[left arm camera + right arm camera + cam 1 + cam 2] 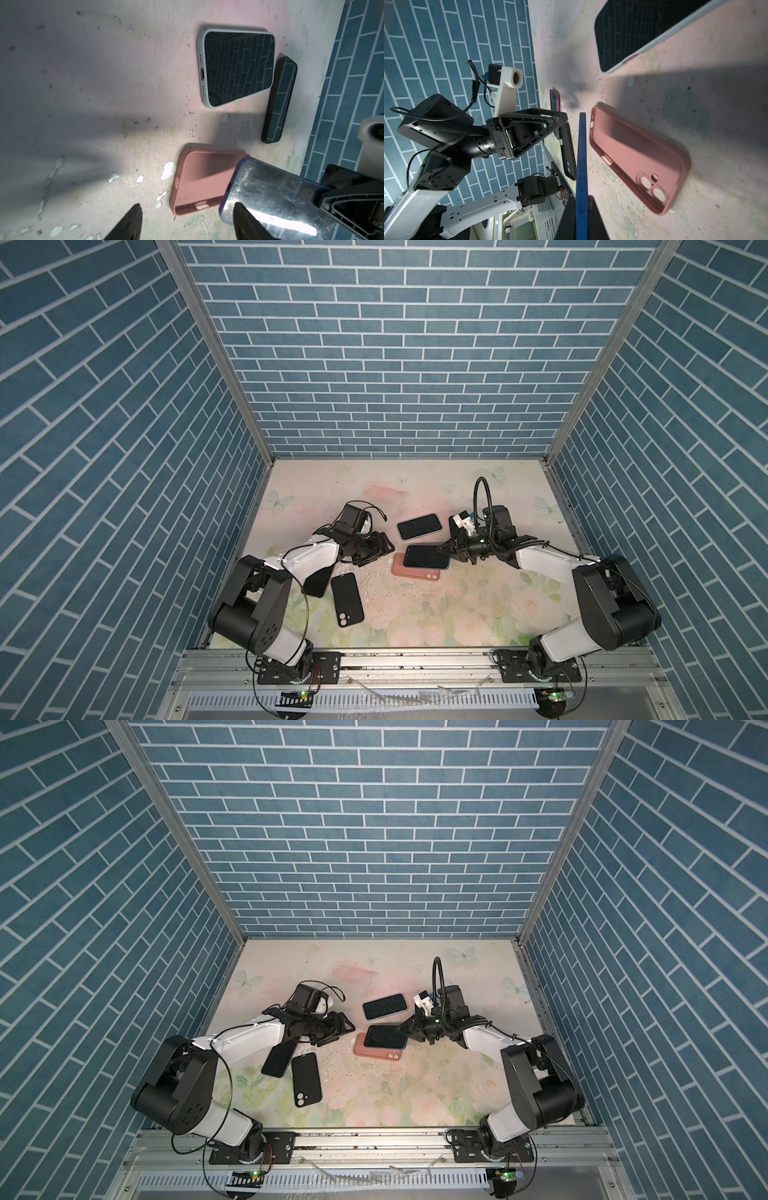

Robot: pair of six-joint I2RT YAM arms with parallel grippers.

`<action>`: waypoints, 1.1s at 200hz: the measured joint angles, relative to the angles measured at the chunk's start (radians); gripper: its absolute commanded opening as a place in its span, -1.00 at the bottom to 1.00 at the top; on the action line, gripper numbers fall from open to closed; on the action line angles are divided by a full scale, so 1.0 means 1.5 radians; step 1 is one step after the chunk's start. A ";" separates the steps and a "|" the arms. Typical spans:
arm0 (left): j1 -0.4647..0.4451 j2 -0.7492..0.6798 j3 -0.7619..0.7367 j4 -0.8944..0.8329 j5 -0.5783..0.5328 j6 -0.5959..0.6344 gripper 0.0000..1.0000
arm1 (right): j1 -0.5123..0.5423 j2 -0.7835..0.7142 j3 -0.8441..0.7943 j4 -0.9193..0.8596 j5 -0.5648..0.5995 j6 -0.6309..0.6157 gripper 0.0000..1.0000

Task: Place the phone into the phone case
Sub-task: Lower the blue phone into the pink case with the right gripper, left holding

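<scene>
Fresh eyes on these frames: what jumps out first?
The right gripper pinches a blue phone by its end, held over the empty pink case at mid-table. The left gripper hovers open just left of them. A phone in a pale case lies behind; a black case lies front-left.

The flowered tabletop I work over is scuffed. In both top views a pink case lies on it open side up at centre. A white-cased phone lies just above it, a black case at lower left, and beside that a dark slab, perhaps another phone.
</scene>
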 measured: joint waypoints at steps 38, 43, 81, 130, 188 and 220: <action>-0.003 0.013 -0.015 0.044 0.024 -0.029 0.43 | 0.014 0.054 0.030 0.008 -0.017 0.000 -1.00; -0.004 0.017 -0.015 0.048 0.027 -0.031 0.43 | 0.014 0.062 0.034 0.008 -0.018 0.000 -1.00; -0.005 0.040 -0.022 0.075 0.042 -0.043 0.43 | 0.019 0.106 0.058 -0.010 -0.020 -0.007 -1.00; -0.021 0.067 -0.029 0.109 0.053 -0.062 0.46 | 0.022 0.134 0.063 -0.046 -0.020 -0.028 -1.00; -0.035 0.089 -0.030 0.150 0.062 -0.083 0.46 | 0.021 0.164 0.083 -0.058 -0.032 -0.061 -1.00; -0.036 0.097 -0.030 0.170 0.068 -0.091 0.46 | 0.024 0.182 0.096 -0.064 -0.036 -0.080 -1.00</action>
